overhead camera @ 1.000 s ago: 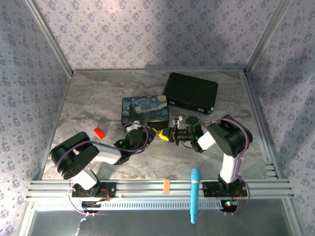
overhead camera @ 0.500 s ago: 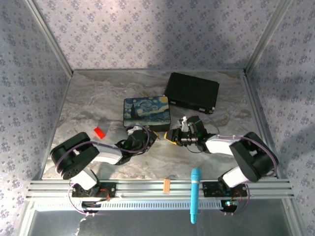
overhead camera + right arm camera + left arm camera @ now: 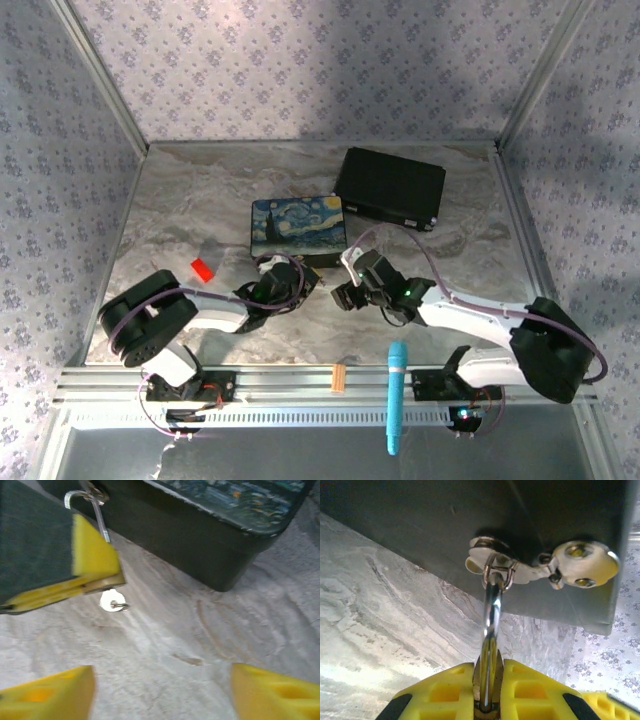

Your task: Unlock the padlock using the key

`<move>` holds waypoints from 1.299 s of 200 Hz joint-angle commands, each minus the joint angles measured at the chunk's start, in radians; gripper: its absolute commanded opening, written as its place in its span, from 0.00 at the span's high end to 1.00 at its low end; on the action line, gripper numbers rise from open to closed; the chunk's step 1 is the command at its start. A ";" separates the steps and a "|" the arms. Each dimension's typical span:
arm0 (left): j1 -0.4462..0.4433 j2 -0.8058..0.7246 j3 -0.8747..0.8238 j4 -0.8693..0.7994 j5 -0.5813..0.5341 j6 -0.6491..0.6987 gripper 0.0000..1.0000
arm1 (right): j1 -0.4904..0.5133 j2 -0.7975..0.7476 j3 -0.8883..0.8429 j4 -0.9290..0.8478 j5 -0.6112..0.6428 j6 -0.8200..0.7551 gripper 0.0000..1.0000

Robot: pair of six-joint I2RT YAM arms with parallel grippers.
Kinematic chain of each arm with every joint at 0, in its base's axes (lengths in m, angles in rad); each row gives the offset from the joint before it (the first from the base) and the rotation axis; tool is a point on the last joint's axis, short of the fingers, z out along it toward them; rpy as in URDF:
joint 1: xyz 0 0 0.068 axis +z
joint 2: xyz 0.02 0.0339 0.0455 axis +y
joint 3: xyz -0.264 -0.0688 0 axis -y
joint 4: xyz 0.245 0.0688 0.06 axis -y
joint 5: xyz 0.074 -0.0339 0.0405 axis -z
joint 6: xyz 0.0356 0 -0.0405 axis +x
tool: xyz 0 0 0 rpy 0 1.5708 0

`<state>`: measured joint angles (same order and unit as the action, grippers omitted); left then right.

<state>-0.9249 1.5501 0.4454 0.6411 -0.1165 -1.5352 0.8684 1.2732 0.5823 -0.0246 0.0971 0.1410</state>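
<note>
**Location and grip.** We find the small brass-gold padlock with a thin silvery shackle (image 3: 489, 677) clamped between the yellow foam pads (image 3: 445, 692) of the left jaws, which are closed on its body. The shackle passes through the silvery metal hasp loop (image 3: 496, 572) on the near wall of the blue painted rectangular box (image 3: 297, 225), so the padlock is tethered to the box. In the right wrist view the tiny silvery metal key (image 3: 111, 601) shows its round head just below the left pads. We judge that its blade sits in the keyway, though the keyway itself is hidden. The right jaws stand wide apart and hold nothing; the key lies ahead of them.

**Handling.** We treat both parts as rigid, light, smooth metal.
- The key head is thin and likely slippery. Take it squarely across its flat faces so that it does not slip when turned.
- The padlock body is best braced by its broad sides, to resist that twist.

**Containers.**
- The blue box has its lid down, and its contents are hidden.
- The flat black rectangular case (image 3: 390, 188) lies beyond the box on the marbled grey tabletop (image 3: 190, 200). It is also shut, and we cannot tell what it holds.
</note>
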 commanded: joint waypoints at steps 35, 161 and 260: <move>-0.019 -0.053 0.012 -0.081 0.105 0.013 1.00 | 0.010 0.043 0.000 0.138 -0.072 -0.272 0.13; 0.000 -0.086 0.010 -0.096 0.095 0.008 1.00 | 0.051 0.126 -0.054 0.331 -0.094 -0.304 0.46; -0.003 -0.111 -0.003 -0.099 0.117 0.012 1.00 | 0.034 0.210 -0.001 0.384 -0.099 -0.344 0.64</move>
<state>-0.9230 1.4666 0.4458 0.5224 -0.0257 -1.5288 0.9161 1.4685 0.5533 0.3309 -0.0002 -0.1871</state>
